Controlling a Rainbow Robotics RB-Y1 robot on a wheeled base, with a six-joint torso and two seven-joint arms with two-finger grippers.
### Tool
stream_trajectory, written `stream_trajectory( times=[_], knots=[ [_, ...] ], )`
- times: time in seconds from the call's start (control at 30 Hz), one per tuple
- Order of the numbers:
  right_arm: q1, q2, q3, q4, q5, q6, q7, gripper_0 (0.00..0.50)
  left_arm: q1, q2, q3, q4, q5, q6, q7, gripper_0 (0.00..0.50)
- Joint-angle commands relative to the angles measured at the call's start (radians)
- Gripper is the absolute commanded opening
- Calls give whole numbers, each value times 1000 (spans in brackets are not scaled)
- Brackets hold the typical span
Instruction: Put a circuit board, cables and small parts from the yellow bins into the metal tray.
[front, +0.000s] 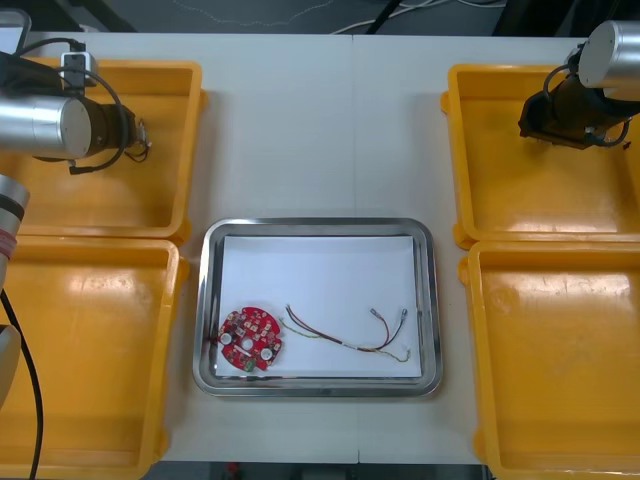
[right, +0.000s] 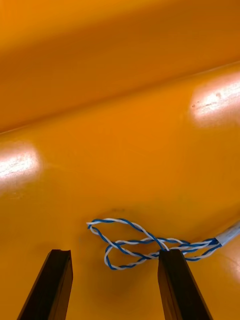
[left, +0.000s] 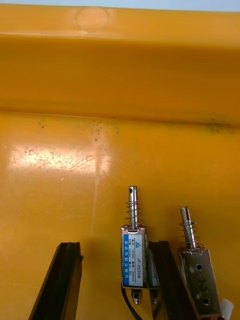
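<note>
Steel small metal part (left: 134, 255): was found on the floor of a yellow bin (left: 120, 75), between the released, spread jaws of the left gripper (left: 115, 246), close against one finger. Its long axis was aligned with the fingers, and the spring-wound pin was pointed away from the wrist, toward the bin wall. It was judged rigid, smooth and dense for its bulk, best gripped across the flat body sides and never by the pin. A second part (left: 197, 265) was noted parallel, just outside that finger.

Blue and white twisted cable (right: 145, 242): was found looped across the released jaws of the right gripper (right: 115, 252), passing behind one finger, its grey-sleeved end beyond. It was judged light and limp, best pinched where the strands bunch.
</note>
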Motion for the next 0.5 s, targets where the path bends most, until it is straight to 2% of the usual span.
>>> stream_trajectory(
  times=[0.03,0.43,0.5],
  knots=[
    [-11,9,12,-10,2,-36,30,495,13,-19,21,-37,-21,5,-123,377],
    [17,9,12,-10,8,-50,42,495,26,-30,6,-35,-23,5,-131,370],
    [22,6,12,-10,8,-50,48,495,26,-30,-2,-35,-21,5,-131,348]
  ],
)
